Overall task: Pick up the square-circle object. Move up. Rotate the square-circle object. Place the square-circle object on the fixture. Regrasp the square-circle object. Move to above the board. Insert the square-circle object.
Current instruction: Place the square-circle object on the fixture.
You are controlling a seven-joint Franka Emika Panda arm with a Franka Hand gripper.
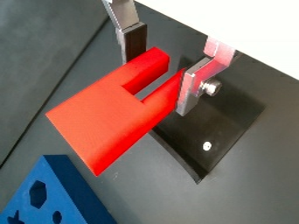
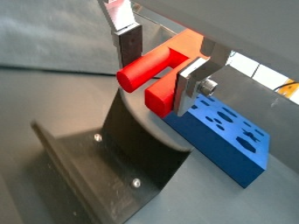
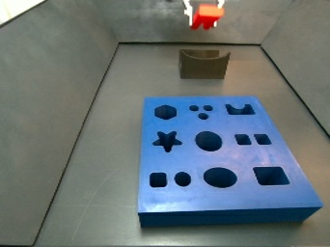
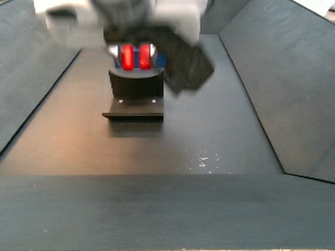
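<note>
The square-circle object (image 1: 111, 114), a bright red block with two prongs, hangs in the air in my gripper (image 1: 162, 74). The gripper is shut on it, with one prong against each silver finger (image 1: 193, 83). One prong is round and one is square (image 2: 149, 72). In a side view the red piece (image 3: 206, 13) sits high above the fixture (image 3: 203, 63), at the far end of the floor. From the opposite side it (image 4: 135, 57) hovers just over the fixture (image 4: 135, 96). The blue board (image 3: 226, 159) with dark cut-outs lies flat nearer the camera.
Grey walls enclose the floor on both sides (image 3: 77, 116). In both wrist views the fixture's dark base plate (image 1: 222, 131) (image 2: 105, 171) lies under the gripper. A corner of the board (image 1: 52, 197) (image 2: 228, 131) is close by.
</note>
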